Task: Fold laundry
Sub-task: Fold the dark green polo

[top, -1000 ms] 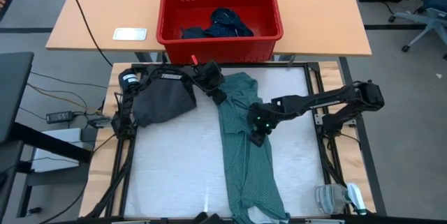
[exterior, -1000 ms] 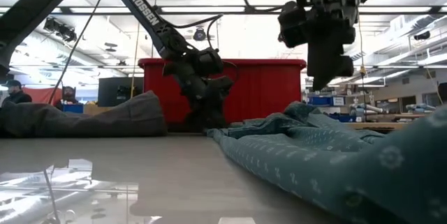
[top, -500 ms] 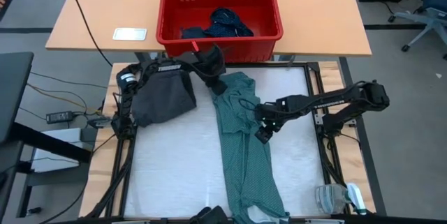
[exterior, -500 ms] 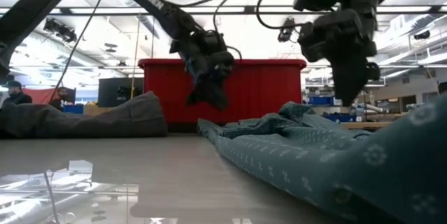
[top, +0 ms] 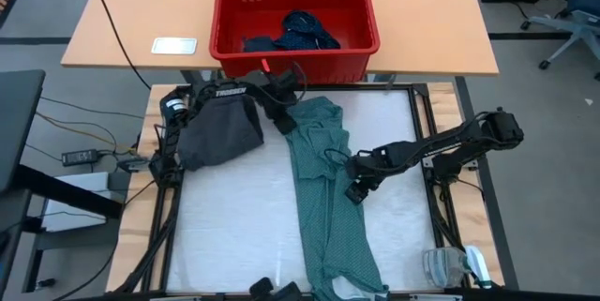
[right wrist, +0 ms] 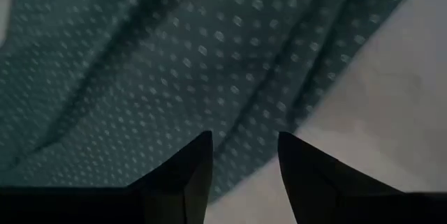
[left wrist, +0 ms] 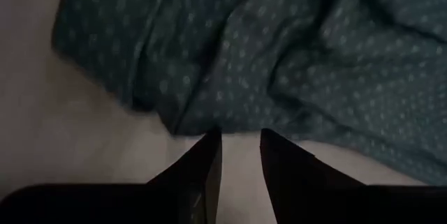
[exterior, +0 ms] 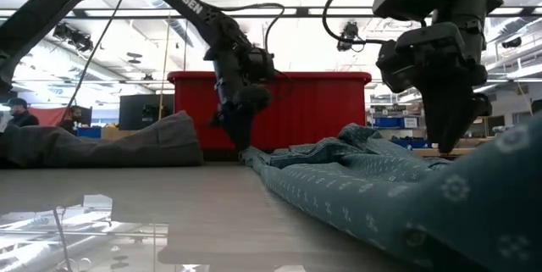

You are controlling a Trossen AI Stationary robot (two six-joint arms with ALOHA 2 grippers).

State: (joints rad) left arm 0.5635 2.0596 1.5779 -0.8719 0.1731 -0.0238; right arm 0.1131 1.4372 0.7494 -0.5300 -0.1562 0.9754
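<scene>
The teal-green dotted shirt lies in a long rumpled strip from the table's far middle to its near edge. My left gripper points down beside the shirt's far left edge. It stands open over bare table, with nothing between its fingers. My right gripper hangs open just over the shirt's right edge, about halfway along, with its fingers pointing down. A charcoal grey piece lies heaped at the far left.
The red basket stands on the wooden table beyond the far edge, with dark navy pieces inside. A clear plastic item sits off the near right corner. Bare white table lies on both sides of the shirt.
My left gripper has risen off the table by the shirt's far left edge and tipped steeply downward. My right gripper has sunk toward the shirt's right edge, shifting a little toward the table's right and rolling. Neither gap has changed.
</scene>
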